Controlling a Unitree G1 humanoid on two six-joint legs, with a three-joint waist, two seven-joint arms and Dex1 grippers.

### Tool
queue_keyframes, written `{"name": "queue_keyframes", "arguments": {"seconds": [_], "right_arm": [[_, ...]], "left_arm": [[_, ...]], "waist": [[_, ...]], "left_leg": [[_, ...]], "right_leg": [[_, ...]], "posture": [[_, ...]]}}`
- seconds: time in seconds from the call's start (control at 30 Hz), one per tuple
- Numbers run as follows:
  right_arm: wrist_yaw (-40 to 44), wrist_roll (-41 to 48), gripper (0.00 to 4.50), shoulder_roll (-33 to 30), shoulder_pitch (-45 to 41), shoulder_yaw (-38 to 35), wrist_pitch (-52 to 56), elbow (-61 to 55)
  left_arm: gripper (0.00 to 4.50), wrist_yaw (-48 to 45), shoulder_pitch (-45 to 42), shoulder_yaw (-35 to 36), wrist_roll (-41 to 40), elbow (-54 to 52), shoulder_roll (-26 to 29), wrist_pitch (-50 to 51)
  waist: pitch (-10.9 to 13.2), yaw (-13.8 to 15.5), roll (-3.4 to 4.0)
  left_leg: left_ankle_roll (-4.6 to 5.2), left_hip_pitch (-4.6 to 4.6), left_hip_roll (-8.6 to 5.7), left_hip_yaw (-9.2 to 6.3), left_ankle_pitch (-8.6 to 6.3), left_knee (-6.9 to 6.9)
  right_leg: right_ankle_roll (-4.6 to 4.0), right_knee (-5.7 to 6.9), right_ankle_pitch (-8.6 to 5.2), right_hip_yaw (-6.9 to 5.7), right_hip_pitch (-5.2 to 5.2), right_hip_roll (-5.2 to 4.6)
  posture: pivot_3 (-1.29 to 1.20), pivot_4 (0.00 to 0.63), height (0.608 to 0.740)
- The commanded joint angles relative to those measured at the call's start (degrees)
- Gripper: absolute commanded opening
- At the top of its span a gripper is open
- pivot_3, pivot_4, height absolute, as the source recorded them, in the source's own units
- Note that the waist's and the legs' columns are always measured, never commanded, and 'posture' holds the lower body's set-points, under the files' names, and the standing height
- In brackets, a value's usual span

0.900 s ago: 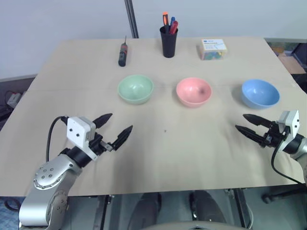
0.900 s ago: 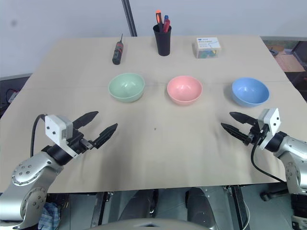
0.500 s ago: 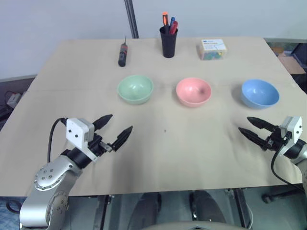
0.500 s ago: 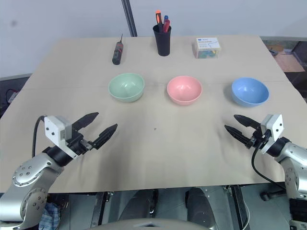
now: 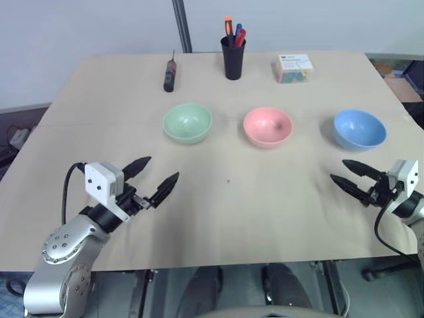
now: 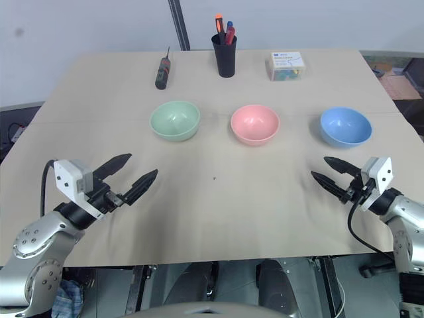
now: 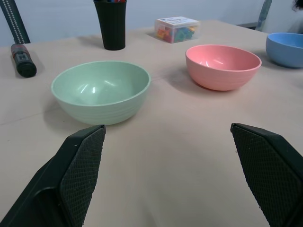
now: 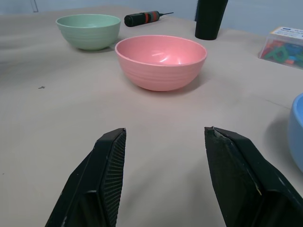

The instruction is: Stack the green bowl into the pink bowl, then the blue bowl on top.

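Pincer [image 5: 158, 177] fingers apart, smooth round green bowl [image 5: 187, 122]

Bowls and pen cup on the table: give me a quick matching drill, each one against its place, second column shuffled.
Things:
1. green bowl
2. pink bowl
3. blue bowl
4. black pen cup

Places:
A. middle of the bowl row
B. far side of the table, behind the bowls
C. nearest the open right gripper
D. nearest the open left gripper

Pairs: 1-D, 2-A, 3-C, 4-B
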Motion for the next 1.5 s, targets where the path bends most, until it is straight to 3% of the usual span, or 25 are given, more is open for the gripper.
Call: {"name": "queue_keyframes", "arguments": {"seconds": [0.03, 0.17, 0.33, 0.53, 0.73, 1.03, 1.13, 1.23, 1.3, 1.5], "right_arm": [[-5.82, -6.95, 2.77, -3.65, -4.27, 4.31, 5.77, -3.8], [-7.55, -10.75, 2.77, -5.28, -11.6, 10.43, 10.57, -8.05], [-8.96, -18.12, 2.77, -4.49, -23.81, 19.83, 14.54, -7.17], [-7.59, -26.72, 2.77, 1.47, -39.75, 31.08, 12.69, 3.07], [-6.18, -35.03, 2.77, 6.58, -48.44, 39.53, 9.85, 15.98], [-4.51, -39.43, 2.77, 10.9, -53.75, 42.5, 5.78, 27.29], [-4.96, -40.53, 2.0, 11.72, -54.2, 42.23, 4.7, 29.27], [-4.01, -40.68, 0.69, 11.64, -53.85, 41.66, 3.68, 28.41], [-3.19, -40.5, 0.06, 11.03, -53.29, 41.21, 3.53, 26.35], [1.85, -38.99, 0.06, 6.36, -49.66, 39.87, 6.28, 11.28]], "left_arm": [[4.5, -5.02, 1.42, 1.8, -9.65, -2.35, 0.03, 0.83], [4.5, -8.13, 2.57, 3.8, -17.23, -3.07, 0.14, 1.24], [4.5, -11.94, 4.21, 3.59, -18.36, -2.61, 1.49, 0.34], [4.5, -13.8, 4.28, 3.34, -17.05, -1.63, 1.78, -1.11], [4.5, -13.6, 7.24, 3.46, -16.15, -3.74, 1.42, -2.27], [4.5, -12.03, 10.19, 5.02, -16.14, -5.7, 1.23, -3.75], [4.5, -11.99, 10.91, 4.92, -15.88, -5.92, 1.16, -4.27], [4.5, -11.96, 11.04, 4.52, -15.46, -5.65, 1.27, -4.71], [4.5, -12.02, 10.88, 4.31, -15.41, -5.38, 1.52, -4.87], [4.5, -12.95, 10.34, 4.19, -15.64, -4.24, 2.41, -4.84]], "waist": [[-0.01, -0.39, 0.02], [0.0, -0.49, 0.03], [-0.01, -0.28, 0.02], [-0.06, -0.35, -0.11], [-0.07, -0.15, -0.14], [-0.07, -0.4, -0.13], [-0.06, -0.41, -0.12], [-0.06, -0.44, -0.12], [-0.06, -0.5, -0.12], [-0.05, -0.27, -0.11]], "left_leg": [[0.0, 0.01, 0.0, 0.01, 0.0, 0.0], [-0.01, 0.01, 0.11, 0.1, 0.0, 0.01], [-0.01, -0.01, 0.2, 0.08, 0.0, 0.01], [-0.01, -0.07, 0.05, 0.02, 0.01, 0.01], [-0.02, -0.12, 0.07, -0.07, 0.01, -0.08], [-0.02, -0.1, 0.02, -0.29, 0.01, -0.15], [-0.02, -0.1, -0.04, -0.27, 0.01, -0.16], [-0.02, -0.11, -0.06, -0.27, 0.01, -0.17], [-0.02, -0.1, -0.06, -0.28, 0.01, -0.18], [-0.02, -0.14, -0.04, -0.34, 0.01, -0.2]], "right_leg": [[0.0, 0.0, 0.0, 0.01, 0.0, 0.0], [0.0, 0.04, 0.0, 0.11, -0.09, 0.02], [-0.01, 0.0, 0.0, 0.05, -0.08, 0.12], [-0.02, -0.03, 0.0, -0.01, -0.11, 0.03], [-0.03, -0.11, -0.01, -0.06, -0.15, 0.01], [-0.03, -0.12, -0.01, -0.05, -0.19, -0.03], [-0.04, -0.11, -0.01, -0.04, -0.19, -0.03], [-0.04, -0.1, -0.01, -0.03, -0.23, -0.03], [-0.04, -0.09, -0.01, -0.02, -0.23, -0.02], [-0.03, -0.11, -0.01, -0.02, -0.26, -0.03]], "posture": [[0.0, 0.15, 0.74], [0.0, 0.15, 0.74], [0.0, 0.15, 0.74], [0.0, 0.15, 0.74], [0.0, 0.15, 0.74], [0.0, 0.15, 0.74], [0.0, 0.15, 0.74], [0.0, 0.15, 0.74], [0.0, 0.15, 0.74], [0.0, 0.15, 0.74]]}}
